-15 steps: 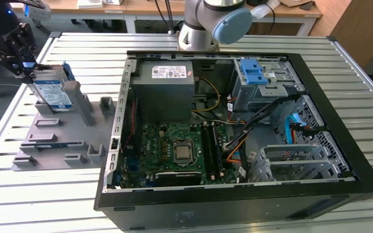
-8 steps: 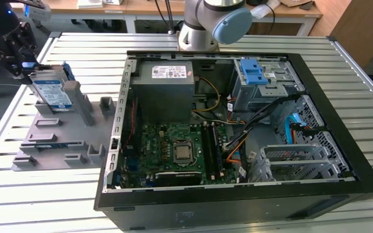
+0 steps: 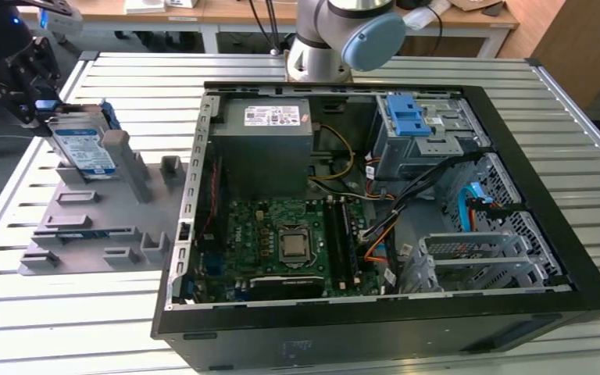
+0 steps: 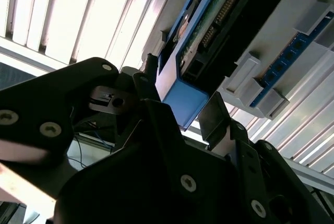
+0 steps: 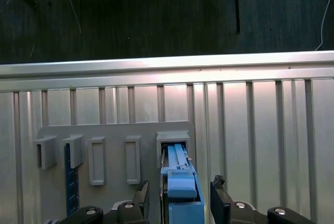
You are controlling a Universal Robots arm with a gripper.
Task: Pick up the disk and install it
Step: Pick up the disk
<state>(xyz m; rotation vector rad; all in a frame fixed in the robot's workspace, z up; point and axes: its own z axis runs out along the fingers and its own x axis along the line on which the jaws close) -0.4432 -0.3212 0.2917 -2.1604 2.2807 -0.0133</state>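
Claw (image 5: 179, 187) astride silver, blue-railed disk (image 3: 83, 148)

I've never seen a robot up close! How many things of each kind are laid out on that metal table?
computer case: 1
grey rack: 1
disk, standing in the rack: 1
Total on the table: 3
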